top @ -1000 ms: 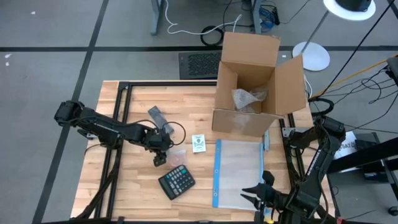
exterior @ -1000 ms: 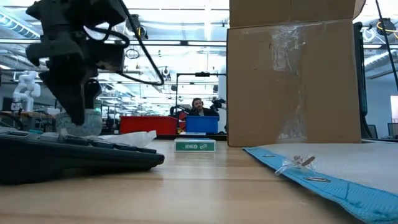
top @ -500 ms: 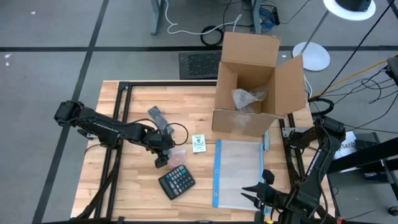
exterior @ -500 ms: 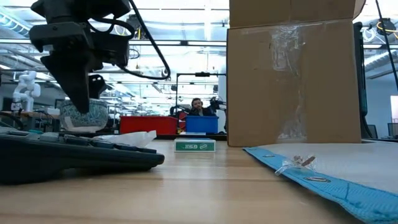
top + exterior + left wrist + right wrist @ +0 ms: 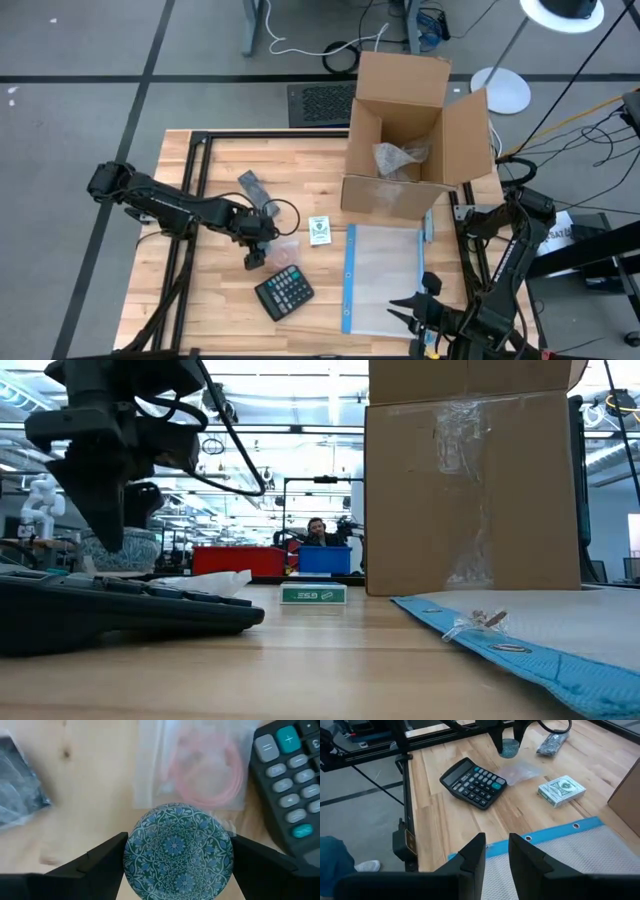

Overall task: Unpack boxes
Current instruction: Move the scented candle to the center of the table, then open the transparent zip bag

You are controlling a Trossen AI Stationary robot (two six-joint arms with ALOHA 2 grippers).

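Observation:
The brown cardboard box (image 5: 415, 130) stands open at the table's far right, flaps up, with a crumpled clear bag (image 5: 400, 158) inside; in the low view the box (image 5: 470, 490) rests on its bottom. My left gripper (image 5: 256, 258) is left of centre and shut on a small round thing with a blue-green flower pattern (image 5: 177, 852). That thing shows in the low view (image 5: 125, 550) behind the calculator. My right gripper (image 5: 496, 855) waits nearly shut at the near right, over the blue-edged clear pouch (image 5: 385, 275). My left gripper pinches the round patterned thing by its rim, one finger (image 5: 107, 860) on each of two opposite sides (image 5: 131, 855). The fingers come from above, pointing down. The thing sits level, patterned face up, low over the pink-cable bag; whether it touches the table I cannot tell.
A black calculator (image 5: 284, 291) lies just near of my left gripper. A clear bag with a pink cable (image 5: 200, 765) lies under it, a green card deck (image 5: 319, 230) to its right and a dark packet (image 5: 252, 188) beyond it. A black frame (image 5: 190, 210) runs along the table's left side.
My left gripper, still shut on the round patterned thing, has shifted a little toward the table's left. Nothing else has moved.

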